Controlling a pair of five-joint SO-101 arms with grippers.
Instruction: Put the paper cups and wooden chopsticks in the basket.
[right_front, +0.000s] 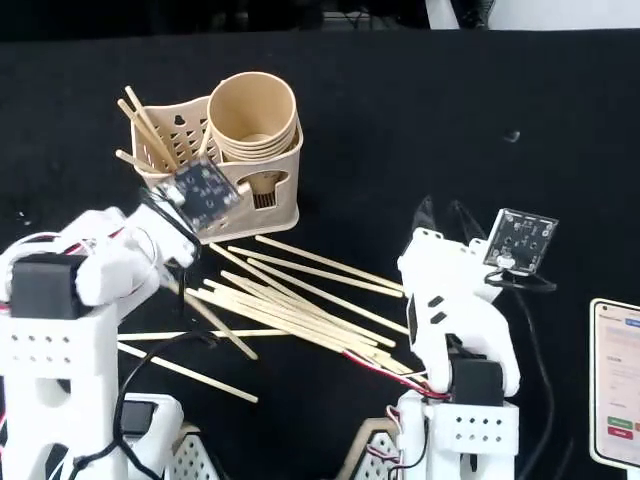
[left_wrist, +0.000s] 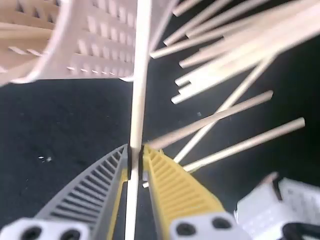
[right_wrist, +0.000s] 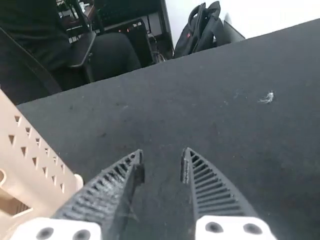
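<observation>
**Inspector:** Item in hand?

**Assessor:** One wooden chopstick (left_wrist: 139, 75), pinched between the jaws of the left gripper (left_wrist: 135, 154), which are closed tight on it. Its long axis runs straight ahead from the jaws, passing alongside the basket (left_wrist: 75, 45) wall.

**Inspector:** Basket position?

**Assessor:** Directly ahead of that claw and close to it. The paper cups (right_front: 254, 115) sit stacked inside, beside the stowed chopsticks (right_front: 148, 130).

**Inspector:** Outstanding items?

**Assessor:** The loose chopsticks (right_front: 300, 300) lie fanned on the table (right_front: 400, 120) between the arms.

**Inspector:** Obstructions?

**Assessor:** In my judgement, the wall itself: the stick must clear the rim before release.

**Inspector:** Right gripper (right_wrist: 162, 167)?

**Assessor:** Jaws parted and holding nothing, well apart from the basket.
</observation>
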